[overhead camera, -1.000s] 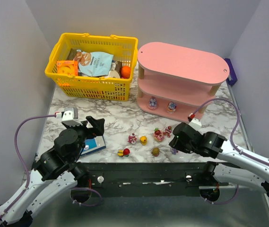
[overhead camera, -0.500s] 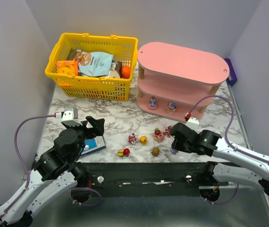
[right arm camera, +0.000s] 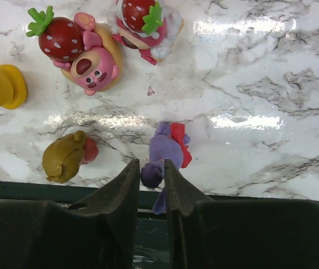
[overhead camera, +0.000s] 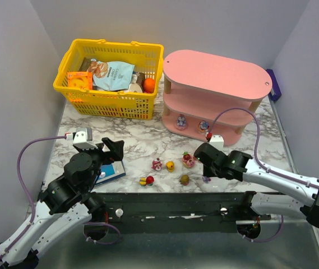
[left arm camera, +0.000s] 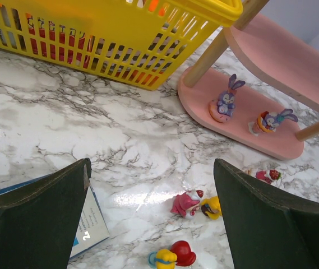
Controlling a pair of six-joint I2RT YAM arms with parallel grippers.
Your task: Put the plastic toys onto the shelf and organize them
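The shelf [overhead camera: 215, 70] was shown in pink, the basket [overhead camera: 109, 103] in yellow, and the table [overhead camera: 142, 145] in white marble veined with grey. A purple figurine [right arm camera: 165, 151] with a red bow and a pink bear [right arm camera: 95, 70] with a red strawberry were seen.

Your left arm [overhead camera: 64, 196] and right arm [overhead camera: 271, 176] wore white shells over black joints. A lilac cable [overhead camera: 22, 162] looped from each wrist's small white block [overhead camera: 82, 136]. Your fingers [left arm camera: 36, 218] were dark wedges.
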